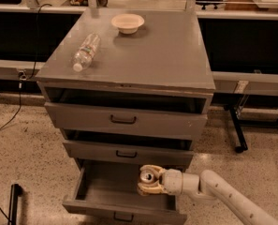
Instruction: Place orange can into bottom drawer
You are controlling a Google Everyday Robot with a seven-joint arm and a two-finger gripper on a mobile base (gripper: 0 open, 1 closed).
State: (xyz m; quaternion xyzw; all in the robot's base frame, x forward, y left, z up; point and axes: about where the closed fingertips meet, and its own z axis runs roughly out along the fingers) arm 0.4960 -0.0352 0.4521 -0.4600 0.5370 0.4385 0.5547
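Observation:
The bottom drawer [106, 191] of the grey cabinet is pulled open and its dark floor shows. My gripper [149, 180] reaches in from the right over the drawer's right half. It is shut on the orange can [148, 176], held upright with its silver pull-tab top facing up. The can sits low inside the drawer opening, just under the front of the middle drawer [127, 153]. I cannot tell whether the can touches the drawer floor.
A clear plastic bottle [85, 52] lies on the cabinet top [166, 55], and a pale bowl [128, 23] stands at its back. The top drawer [124, 119] and middle drawer are slightly open. A dark stand leg [237, 130] is on the right floor.

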